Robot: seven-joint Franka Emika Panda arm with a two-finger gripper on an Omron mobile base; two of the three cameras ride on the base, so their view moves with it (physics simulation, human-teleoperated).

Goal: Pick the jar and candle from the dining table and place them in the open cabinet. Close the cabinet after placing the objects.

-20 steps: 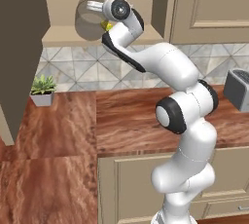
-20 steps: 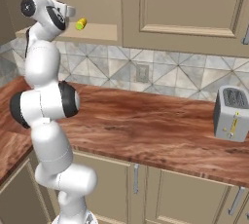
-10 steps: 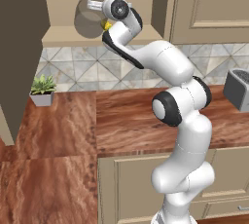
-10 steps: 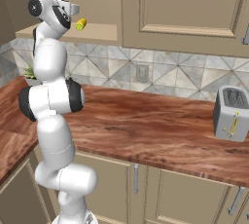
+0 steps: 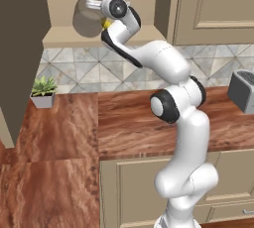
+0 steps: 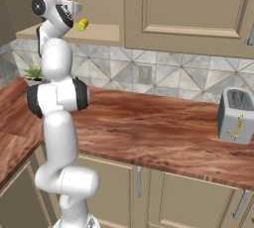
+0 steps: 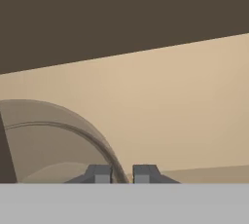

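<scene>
The jar (image 5: 87, 18), smoky grey and translucent, hangs inside the open cabinet (image 5: 139, 34) just over its tan shelf. My gripper (image 5: 97, 5) is shut on the jar's upper rim at its right side. In the hand view the jar's (image 7: 48, 140) curved wall runs between the two finger tips of the gripper (image 7: 121, 174), with the cabinet's tan inside behind it. Whether the jar's base touches the shelf I cannot tell. In the right base view the hand is up at the cabinet shelf (image 6: 101, 32). The candle is on the shelf beside the hand.
The small yellow-green candle (image 6: 83, 24) lies on the shelf beside the hand. The open cabinet door (image 5: 22, 48) stands dark at the left. On the wood-grain counter (image 5: 124, 123) are a potted plant (image 5: 43, 91) and a toaster (image 6: 236, 115).
The arm's lower links have turned and its elbow has shifted. The jar has moved a little with the hand over the shelf, still gripped.
</scene>
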